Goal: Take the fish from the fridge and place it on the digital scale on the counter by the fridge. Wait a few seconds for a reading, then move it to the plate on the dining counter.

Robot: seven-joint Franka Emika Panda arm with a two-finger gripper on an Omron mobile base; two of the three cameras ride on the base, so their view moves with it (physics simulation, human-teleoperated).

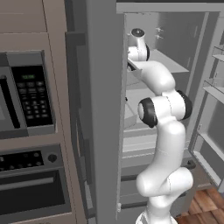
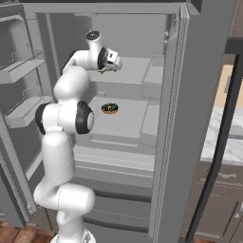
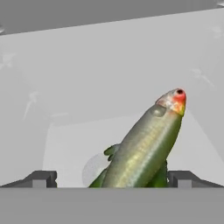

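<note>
The olive-green, red-snouted fish (image 3: 146, 146) slants toward the frame's upper right, low centre between the wide-spread gripper (image 3: 111, 178) fingertips

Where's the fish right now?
The fish lies on an upper fridge shelf; the hand view shows it between the open fingers, head up and to the right.

Tan wood cabinets (image 1: 30, 26), black microwave (image 1: 26, 94), oven (image 1: 33, 183) below, reddish wood floor (image 1: 205, 205)
</note>
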